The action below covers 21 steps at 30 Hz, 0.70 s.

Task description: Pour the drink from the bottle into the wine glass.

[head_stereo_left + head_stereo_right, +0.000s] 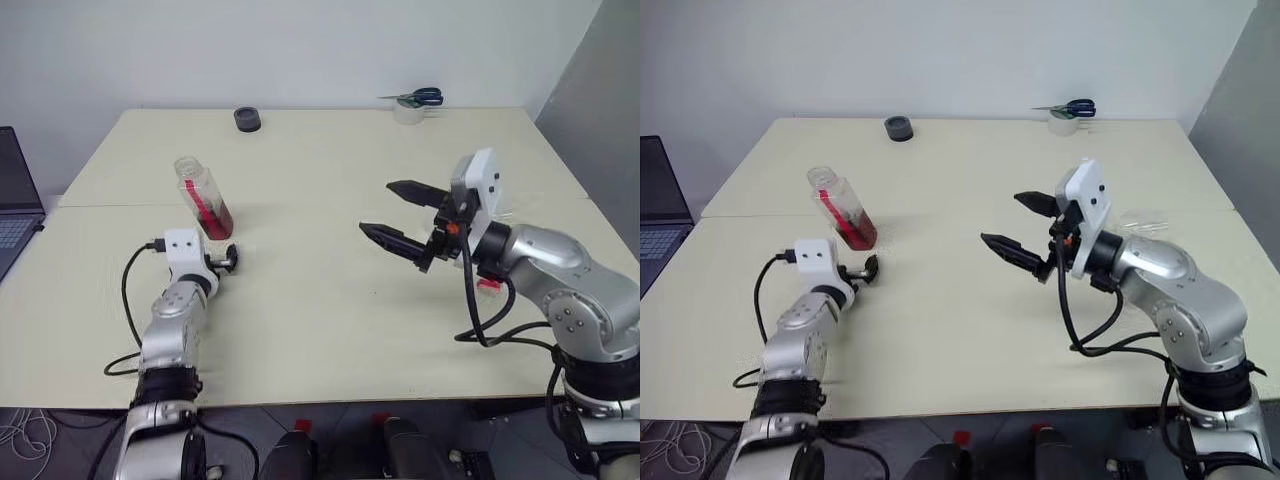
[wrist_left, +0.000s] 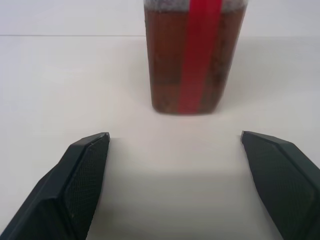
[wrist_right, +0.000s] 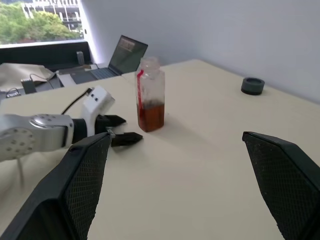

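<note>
Your left gripper point(image 2: 175, 145) stands with its jaws spread wide and nothing between them; the bottle point(image 2: 194, 55) sits just beyond the fingertips, apart from both, centred in the gap in the left wrist view. Your right gripper point(image 1: 398, 215) is likewise wide open and empty, held above the table point(image 1: 330, 310) at centre-right of the left eye view, well apart from the bottle.

The bottle point(image 1: 203, 198) stands left of centre in the head views, uncapped as far as you can tell (no red cap on its neck), with the drink point(image 1: 215, 220) filling only its lower part. Faint clear glass, probably the wine glass point(image 1: 1140, 220), shows at the right of the right eye view, behind the right arm; whether it stands upright you cannot tell.

Judging by this, no hand has the bottle, so the grasping step is in hand. Next, ease the left gripper forward until the body sits between the fingers, then close squarely so it does not tip.
</note>
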Each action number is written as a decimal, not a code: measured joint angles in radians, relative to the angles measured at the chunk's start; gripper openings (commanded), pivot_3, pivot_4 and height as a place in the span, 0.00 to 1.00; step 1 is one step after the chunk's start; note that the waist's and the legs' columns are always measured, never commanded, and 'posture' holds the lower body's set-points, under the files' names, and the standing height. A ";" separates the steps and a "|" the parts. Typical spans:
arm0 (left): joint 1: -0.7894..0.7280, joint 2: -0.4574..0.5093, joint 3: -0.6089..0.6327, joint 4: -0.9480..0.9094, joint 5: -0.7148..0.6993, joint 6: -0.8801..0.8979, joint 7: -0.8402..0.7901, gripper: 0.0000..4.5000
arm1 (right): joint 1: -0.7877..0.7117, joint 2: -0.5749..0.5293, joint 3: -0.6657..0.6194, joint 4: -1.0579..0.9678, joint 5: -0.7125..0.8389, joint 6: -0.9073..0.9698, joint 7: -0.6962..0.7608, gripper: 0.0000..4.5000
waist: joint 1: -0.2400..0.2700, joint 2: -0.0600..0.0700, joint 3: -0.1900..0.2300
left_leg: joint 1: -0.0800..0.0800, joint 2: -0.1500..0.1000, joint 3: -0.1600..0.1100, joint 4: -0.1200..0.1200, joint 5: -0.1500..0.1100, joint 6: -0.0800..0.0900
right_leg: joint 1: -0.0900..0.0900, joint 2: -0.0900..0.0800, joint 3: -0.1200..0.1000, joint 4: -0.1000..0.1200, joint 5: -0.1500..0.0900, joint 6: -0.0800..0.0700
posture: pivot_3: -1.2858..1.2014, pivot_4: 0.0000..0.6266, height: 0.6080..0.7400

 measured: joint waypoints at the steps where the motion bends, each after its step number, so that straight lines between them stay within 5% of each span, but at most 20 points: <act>1: 0.035 -0.008 -0.011 -0.060 -0.009 0.029 -0.006 1.00 | 0.034 -0.017 0.002 0.001 -0.036 -0.014 -0.005 1.00 | 0.001 0.000 0.000 | 0.000 0.000 0.000 0.000 0.000 0.000 | 0.001 0.000 0.000 0.000 0.000 0.000 | 0.52 0.24 1.00; 8: 0.170 0.033 -0.239 -0.402 -0.063 0.107 -0.248 1.00 | 0.197 0.017 -0.034 0.025 -0.185 -0.066 -0.140 1.00 | 0.007 0.000 0.000 | 0.002 0.000 0.000 0.000 0.000 0.000 | 0.002 0.000 -0.001 0.001 0.000 0.000 | 0.52 0.24 1.00; 12: 0.120 0.177 -0.282 -0.540 -0.124 0.063 -0.473 1.00 | 0.252 0.127 -0.163 0.028 -0.226 -0.017 -0.318 1.00 | 0.005 0.001 -0.001 | 0.003 0.003 0.001 -0.001 0.000 0.000 | 0.002 0.004 0.001 0.001 0.000 0.000 | 0.52 0.24 1.00; 21: 0.078 0.212 -0.323 -0.575 -0.207 0.037 -0.668 1.00 | 0.148 0.355 -0.299 0.120 -0.192 0.115 -0.571 1.00 | -0.003 0.005 -0.002 | 0.004 0.002 0.003 -0.001 0.000 0.000 | 0.002 0.005 0.000 0.002 0.000 0.000 | 0.52 0.24 1.00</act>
